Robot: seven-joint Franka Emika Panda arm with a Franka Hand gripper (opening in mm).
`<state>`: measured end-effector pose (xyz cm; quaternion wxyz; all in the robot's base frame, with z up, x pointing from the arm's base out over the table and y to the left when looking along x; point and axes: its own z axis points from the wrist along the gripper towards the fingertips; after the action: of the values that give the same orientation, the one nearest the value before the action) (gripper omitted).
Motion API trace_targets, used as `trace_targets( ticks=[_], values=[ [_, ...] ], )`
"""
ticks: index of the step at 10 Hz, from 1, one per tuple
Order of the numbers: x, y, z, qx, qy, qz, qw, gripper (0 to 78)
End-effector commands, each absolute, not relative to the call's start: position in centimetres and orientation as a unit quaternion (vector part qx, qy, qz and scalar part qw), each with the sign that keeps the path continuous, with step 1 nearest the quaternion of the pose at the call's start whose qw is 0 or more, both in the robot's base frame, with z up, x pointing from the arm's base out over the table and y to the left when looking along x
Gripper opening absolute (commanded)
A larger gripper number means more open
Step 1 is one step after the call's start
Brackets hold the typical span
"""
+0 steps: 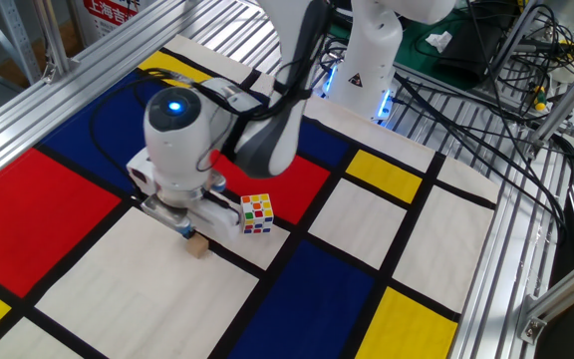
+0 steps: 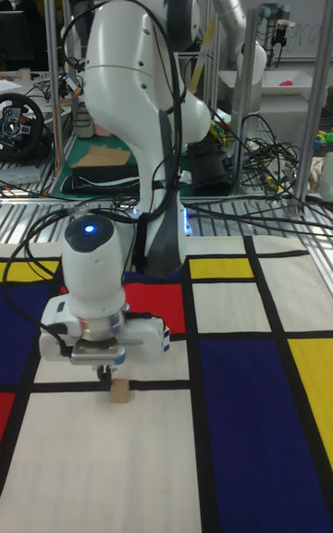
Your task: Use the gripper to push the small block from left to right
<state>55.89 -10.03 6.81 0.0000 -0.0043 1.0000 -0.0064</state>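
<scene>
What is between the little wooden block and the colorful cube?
Part of the gripper. In the fixed view, its white housing reaches over the mat between the small block and the puzzle cube. The fingertips sit beside the block.
</scene>
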Motion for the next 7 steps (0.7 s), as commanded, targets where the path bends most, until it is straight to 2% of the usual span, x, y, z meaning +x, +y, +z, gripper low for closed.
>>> trace_targets(
  ticks=[1, 5, 7],
  values=[
    [55.49, -8.05, 7.49, 0.003, 1.0, -0.003, 0.012, 0.0],
    [55.59, -7.89, 7.54, 0.006, 1.0, -0.006, 0.019, 0.0],
    [55.83, -7.95, 7.6, 0.008, 0.999, -0.03, 0.025, 0.0]
  ],
)
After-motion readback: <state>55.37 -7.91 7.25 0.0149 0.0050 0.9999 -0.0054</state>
